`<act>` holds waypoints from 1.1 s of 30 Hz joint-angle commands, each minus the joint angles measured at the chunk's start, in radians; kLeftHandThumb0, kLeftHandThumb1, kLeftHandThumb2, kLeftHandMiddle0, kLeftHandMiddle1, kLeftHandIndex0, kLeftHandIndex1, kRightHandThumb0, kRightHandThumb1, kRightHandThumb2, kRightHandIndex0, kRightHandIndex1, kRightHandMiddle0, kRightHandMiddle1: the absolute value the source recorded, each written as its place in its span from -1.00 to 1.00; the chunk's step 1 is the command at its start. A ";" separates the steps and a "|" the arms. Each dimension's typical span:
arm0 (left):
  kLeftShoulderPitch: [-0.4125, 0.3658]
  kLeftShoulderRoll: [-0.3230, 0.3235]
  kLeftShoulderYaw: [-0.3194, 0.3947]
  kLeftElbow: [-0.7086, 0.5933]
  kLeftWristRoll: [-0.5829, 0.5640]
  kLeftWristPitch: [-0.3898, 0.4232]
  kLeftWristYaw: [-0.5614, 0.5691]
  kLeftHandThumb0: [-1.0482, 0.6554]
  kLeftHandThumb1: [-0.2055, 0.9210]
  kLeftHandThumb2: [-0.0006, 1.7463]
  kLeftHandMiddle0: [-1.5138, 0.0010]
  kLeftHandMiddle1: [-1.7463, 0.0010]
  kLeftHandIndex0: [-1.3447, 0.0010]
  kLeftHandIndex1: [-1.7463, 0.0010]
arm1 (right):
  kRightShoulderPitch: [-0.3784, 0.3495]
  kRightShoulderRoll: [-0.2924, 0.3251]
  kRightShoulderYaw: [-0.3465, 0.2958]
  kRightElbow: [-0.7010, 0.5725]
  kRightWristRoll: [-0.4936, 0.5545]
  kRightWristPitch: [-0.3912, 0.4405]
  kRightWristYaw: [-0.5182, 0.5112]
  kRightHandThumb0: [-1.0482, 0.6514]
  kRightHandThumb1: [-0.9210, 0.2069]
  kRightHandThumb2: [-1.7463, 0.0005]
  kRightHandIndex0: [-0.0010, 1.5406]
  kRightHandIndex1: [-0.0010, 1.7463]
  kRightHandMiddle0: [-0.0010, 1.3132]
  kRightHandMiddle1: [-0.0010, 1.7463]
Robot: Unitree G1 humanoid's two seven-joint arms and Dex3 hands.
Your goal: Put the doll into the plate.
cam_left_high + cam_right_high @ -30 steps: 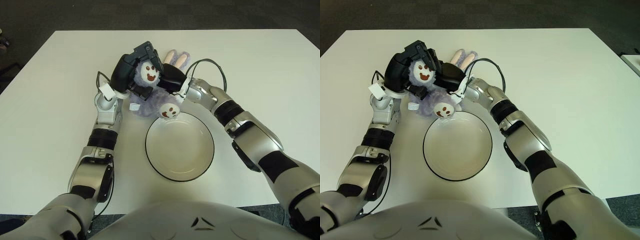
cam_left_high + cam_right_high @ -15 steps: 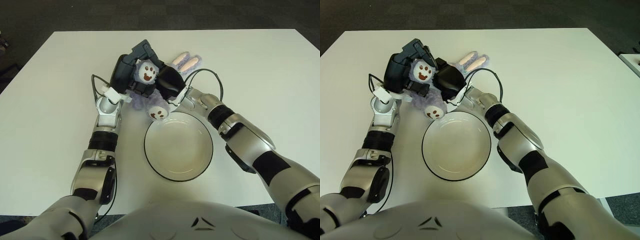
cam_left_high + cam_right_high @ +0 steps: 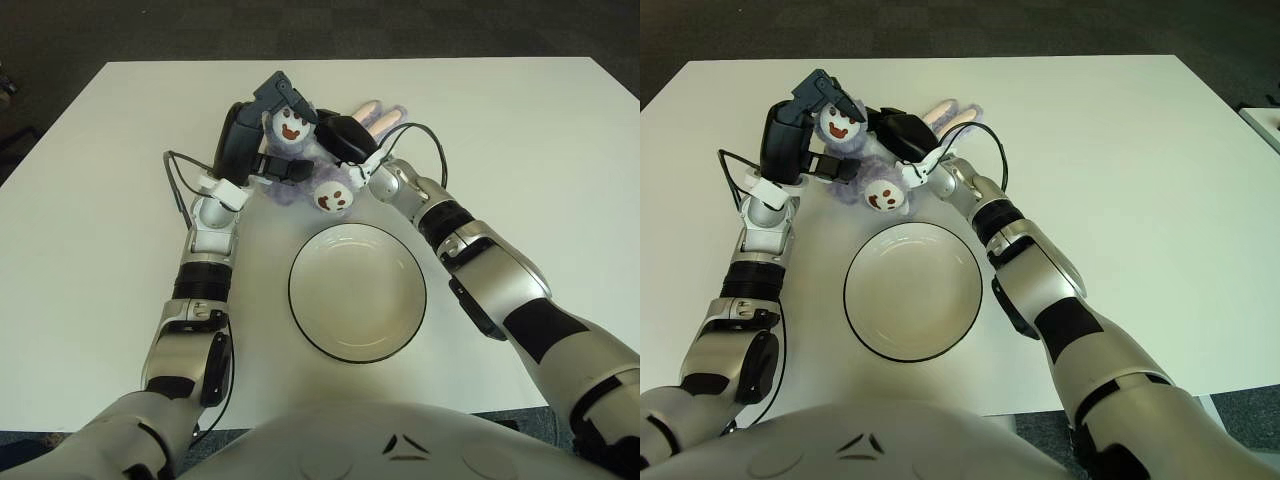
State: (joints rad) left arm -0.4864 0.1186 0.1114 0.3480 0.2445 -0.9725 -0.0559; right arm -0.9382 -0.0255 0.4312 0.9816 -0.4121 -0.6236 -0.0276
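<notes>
Plate (image 3: pixel 357 291) sits white with a dark rim toward the near edge of the white surface (image 3: pixel 90 200), and nothing lies in it. Doll (image 3: pixel 300 150), a lilac plush with pink-lined ears, is beyond the plate's far rim, toward the far edge of the surface and outside the dish. My left robot hand (image 3: pixel 255 130) is clamped on its left side, dark fingers wrapped around the round white sole of one foot with the brown smiling face. My right robot hand (image 3: pixel 345 140) grips it from the other side, fingers curled into the plush just below the ears. So the doll is pinched between both of my hands, ears pointing to the far right. Its other round white foot (image 3: pixel 331 197), also with a brown smile, hangs down near the plate's far rim without touching it. No brand, label or writing can be read anywhere.
</notes>
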 commanded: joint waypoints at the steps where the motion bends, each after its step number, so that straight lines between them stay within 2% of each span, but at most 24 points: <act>1: 0.023 -0.003 -0.001 -0.020 -0.007 0.035 0.038 -0.12 0.78 -0.31 -0.39 -0.98 0.48 -0.88 | 0.041 0.012 -0.040 -0.031 0.072 0.011 0.091 0.24 0.82 -0.89 0.26 0.52 0.27 1.00; 2: 0.028 -0.005 0.001 -0.027 -0.004 0.047 0.049 -0.14 0.82 -0.35 -0.43 -0.99 0.50 -0.88 | 0.045 0.012 -0.047 -0.040 0.080 0.015 0.105 0.24 0.82 -0.89 0.27 0.52 0.27 1.00; 4: 0.036 -0.008 0.002 -0.039 0.001 0.064 0.067 -0.17 0.93 -0.38 -0.24 -0.99 0.62 -0.95 | 0.051 0.011 -0.056 -0.054 0.088 0.024 0.122 0.24 0.85 -0.91 0.29 0.50 0.29 1.00; 6: 0.041 -0.009 -0.001 -0.049 0.003 0.075 0.079 -0.18 0.96 -0.39 -0.16 -0.77 0.67 -0.98 | 0.056 0.010 -0.063 -0.066 0.090 0.030 0.133 0.24 0.86 -0.91 0.30 0.49 0.30 1.00; 7: 0.044 -0.009 -0.005 -0.053 -0.005 0.080 0.080 -0.18 0.97 -0.39 -0.15 -0.72 0.68 -0.98 | 0.058 0.011 -0.066 -0.070 0.092 0.037 0.137 0.24 0.87 -0.91 0.31 0.49 0.30 1.00; 10: 0.050 -0.016 -0.021 -0.070 -0.072 0.099 0.064 -0.47 0.99 -0.13 0.02 -0.44 0.76 -0.68 | 0.069 0.003 -0.070 -0.108 0.073 0.068 0.126 0.24 0.89 -0.93 0.31 0.49 0.33 1.00; 12: 0.054 -0.019 -0.026 -0.076 -0.109 0.104 0.058 -0.55 1.00 -0.07 0.13 -0.31 0.79 -0.61 | 0.073 -0.001 -0.066 -0.132 0.050 0.094 0.108 0.24 0.90 -0.93 0.32 0.48 0.34 1.00; 16: 0.055 -0.022 -0.030 -0.079 -0.151 0.103 0.060 -0.62 1.00 -0.02 0.28 -0.18 0.86 -0.54 | 0.081 -0.006 -0.064 -0.175 0.023 0.139 0.087 0.24 0.93 -0.95 0.33 0.48 0.36 1.00; 20: 0.051 -0.035 -0.022 -0.069 -0.175 0.074 0.078 -0.63 1.00 -0.02 0.32 -0.14 0.91 -0.55 | 0.087 -0.007 -0.077 -0.212 0.026 0.173 0.087 0.24 0.95 -0.96 0.34 0.48 0.36 1.00; 23: 0.049 -0.045 -0.013 -0.063 -0.178 0.056 0.095 -0.64 1.00 -0.01 0.20 -0.42 0.94 -0.56 | 0.091 -0.003 -0.093 -0.226 0.047 0.183 0.091 0.24 0.95 -0.96 0.35 0.48 0.36 1.00; 25: 0.050 -0.049 -0.009 -0.062 -0.181 0.055 0.102 -0.64 1.00 -0.01 0.04 -0.72 0.98 -0.54 | 0.092 -0.001 -0.101 -0.232 0.056 0.187 0.092 0.24 0.96 -0.97 0.36 0.48 0.36 1.00; 29: 0.064 -0.049 0.009 -0.061 -0.202 0.077 0.112 -0.64 1.00 0.02 -0.13 -0.92 0.99 -0.49 | 0.094 -0.006 -0.116 -0.259 0.060 0.195 0.092 0.24 0.97 -0.97 0.36 0.48 0.36 1.00; 33: 0.064 -0.060 0.050 -0.061 -0.114 0.099 0.192 -0.66 1.00 0.06 -0.32 -0.98 1.00 -0.48 | 0.106 -0.012 -0.129 -0.317 0.043 0.227 0.070 0.24 0.97 -0.97 0.35 0.48 0.37 1.00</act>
State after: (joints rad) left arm -0.4312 0.0669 0.1289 0.2840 0.0789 -0.9002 0.0755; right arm -0.8419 -0.0269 0.3235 0.7135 -0.3692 -0.4231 0.0639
